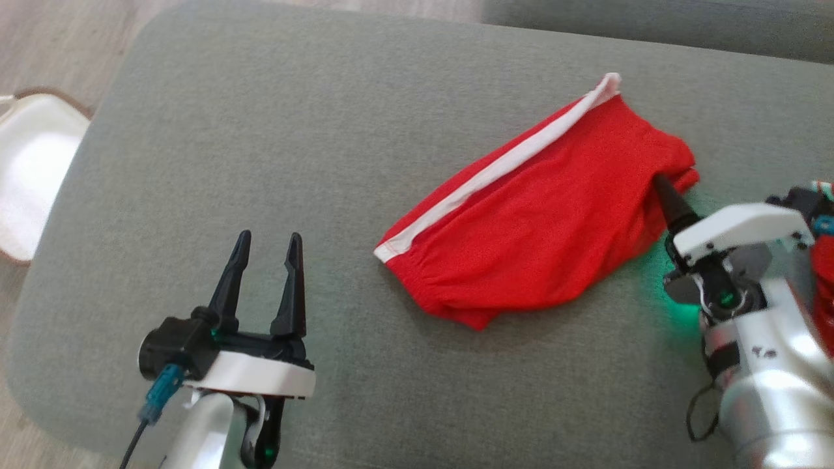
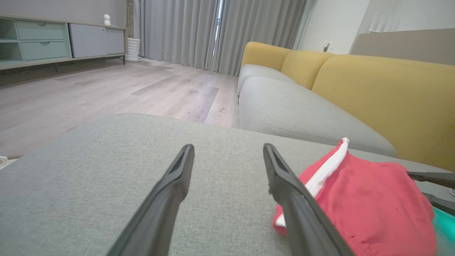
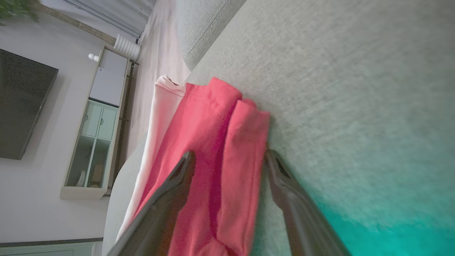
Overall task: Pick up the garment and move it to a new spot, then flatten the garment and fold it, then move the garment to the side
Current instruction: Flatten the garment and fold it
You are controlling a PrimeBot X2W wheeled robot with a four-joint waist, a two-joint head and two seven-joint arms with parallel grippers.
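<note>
A red fabric garment with a white side stripe point(image 1: 541, 215) lies bunched on the right half of the grey upholstered ottoman point(image 1: 260, 130). The right wrist view shows the right gripper point(image 3: 229, 156) spread wide, its fingers straddling the garment's folded edge. The left gripper point(image 1: 268, 241) hovers agape and empty over the ottoman's near-left part. The left wrist view adds a yellow-backed sofa point(image 2: 373, 89) beyond the ottoman. The glass-doored cabinet point(image 3: 92, 142) has contents too blurred to tell.

Red garment point(image 1: 541, 215) on grey cushion point(image 1: 260, 163), right gripper point(image 1: 659, 185) at its edge
</note>
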